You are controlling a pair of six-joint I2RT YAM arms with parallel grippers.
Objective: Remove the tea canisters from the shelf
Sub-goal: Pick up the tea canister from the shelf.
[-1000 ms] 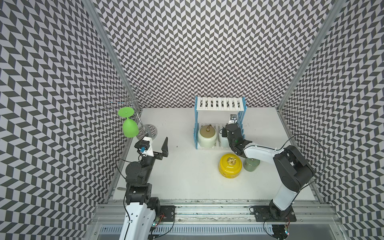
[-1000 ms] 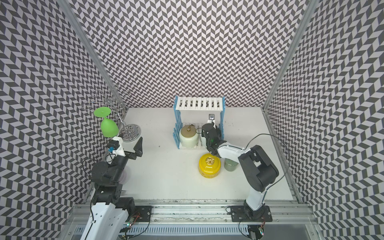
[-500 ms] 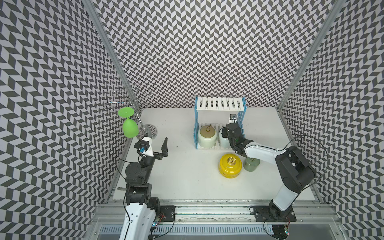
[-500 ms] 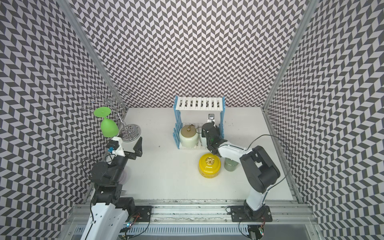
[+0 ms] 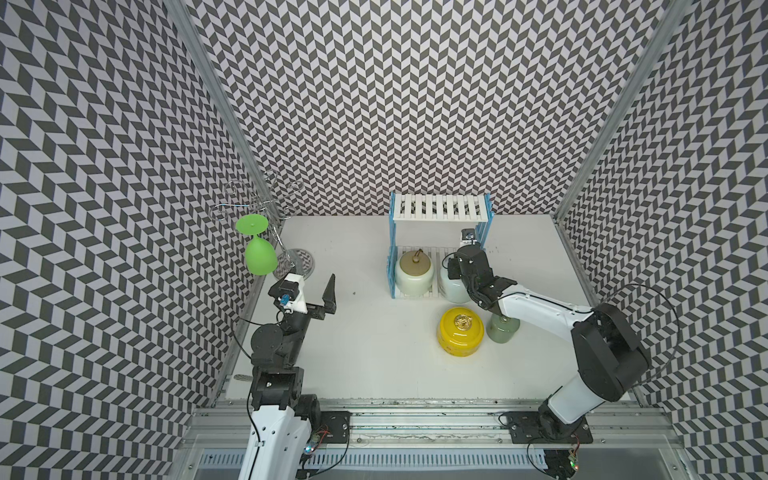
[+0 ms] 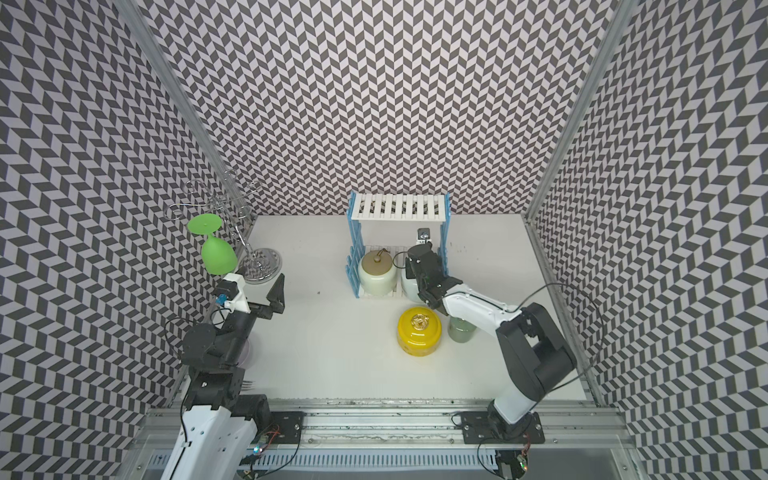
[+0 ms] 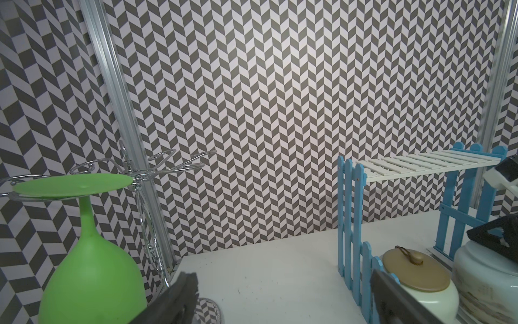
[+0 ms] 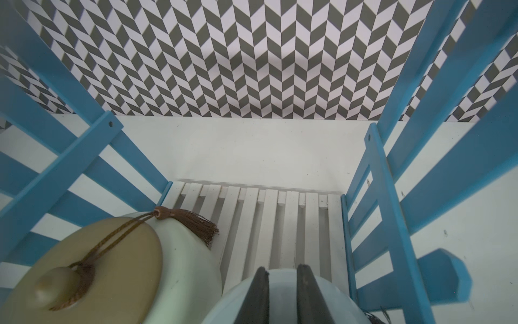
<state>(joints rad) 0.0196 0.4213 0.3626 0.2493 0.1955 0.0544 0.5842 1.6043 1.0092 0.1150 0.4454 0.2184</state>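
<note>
Both top views: shelf (image 5: 440,206) (image 6: 399,208) stands at the back of the white table (image 5: 374,365), upper board bare. The lower board carries two jars, upright and side by side: cream canister (image 5: 414,276) (image 6: 376,278) on the left half, pale blue canister (image 5: 449,291) (image 6: 408,291) on the right half. On the table in front of the shelf stand the yellow canister (image 5: 460,336) (image 6: 419,332) and the sage-green canister (image 5: 503,331) (image 6: 461,332), close together, with the right arm's white link passing above the sage-green one. Right gripper (image 5: 455,268) (image 6: 415,266) reaches in under the upper board onto the pale blue canister, its fingers hidden by the wrist here. Left gripper (image 5: 311,299) (image 6: 257,297) hangs over the table's left side, fingers wide apart, nothing between them. Green goblet (image 5: 259,257) hangs bowl-down from the wire stand (image 5: 266,208) in the back left corner. Left wrist view: goblet (image 7: 89,266) is large in front, and the left gripper (image 7: 283,303) shows both fingers spread. Beyond it, the shelf (image 7: 420,165) holds the cream canister (image 7: 420,283) and pale blue canister (image 7: 482,269) on its lower board. Right wrist view: right gripper (image 8: 281,294) has its fingers nearly together, pinching a narrow pale blue ridge on top of the pale blue canister (image 8: 227,308). That ridge is probably the lid's knob; the view is too close to be sure. Cream canister (image 8: 185,266) sits just beside, a brown tassel (image 8: 196,224) draped over its shoulder, white slats (image 8: 280,218) behind.
</note>
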